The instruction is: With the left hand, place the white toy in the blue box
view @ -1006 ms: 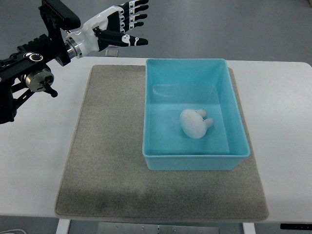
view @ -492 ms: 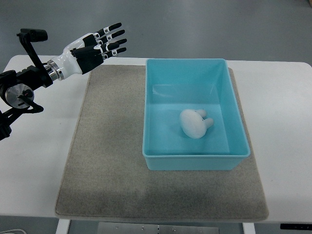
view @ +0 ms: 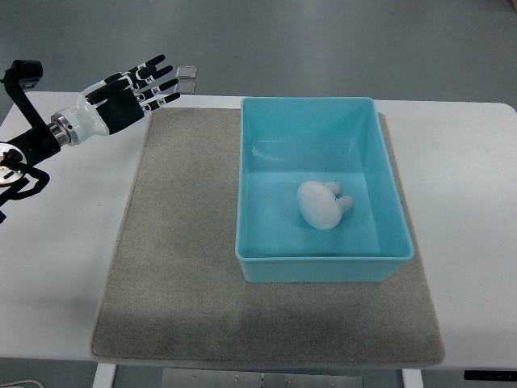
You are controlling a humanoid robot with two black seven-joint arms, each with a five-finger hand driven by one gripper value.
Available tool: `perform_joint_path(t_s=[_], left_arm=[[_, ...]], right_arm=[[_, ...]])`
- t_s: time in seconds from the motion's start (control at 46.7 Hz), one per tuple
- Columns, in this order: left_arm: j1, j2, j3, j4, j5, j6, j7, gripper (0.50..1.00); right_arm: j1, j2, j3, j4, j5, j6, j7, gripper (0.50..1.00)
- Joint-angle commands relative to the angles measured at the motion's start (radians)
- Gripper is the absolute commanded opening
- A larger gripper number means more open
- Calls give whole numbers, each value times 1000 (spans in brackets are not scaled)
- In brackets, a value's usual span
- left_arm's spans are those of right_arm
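My left hand (view: 129,90) is wide open and holds nothing, up at ten o'clock, because the white toy (view: 321,204) already sits in the blue box (view: 321,268).

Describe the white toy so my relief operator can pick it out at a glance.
Start at the grey mat on the white table; the blue box sits on its right half. Inside, lying on the box floor toward the near wall, is the white toy, a rounded egg-like lump with two small nubs on its right side. It is the only thing in the box.
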Motion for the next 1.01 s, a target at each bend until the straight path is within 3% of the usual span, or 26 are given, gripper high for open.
perform_joint_path(t_s=[0.0,0.984], left_arm=[[5,1,-11,0,2,0,-1,996],[12,-14,-43,3,16,0,-18,996]], right_arm=[[0,0,0,0,0,0,0,936],[0,0,0,0,0,0,0,936]])
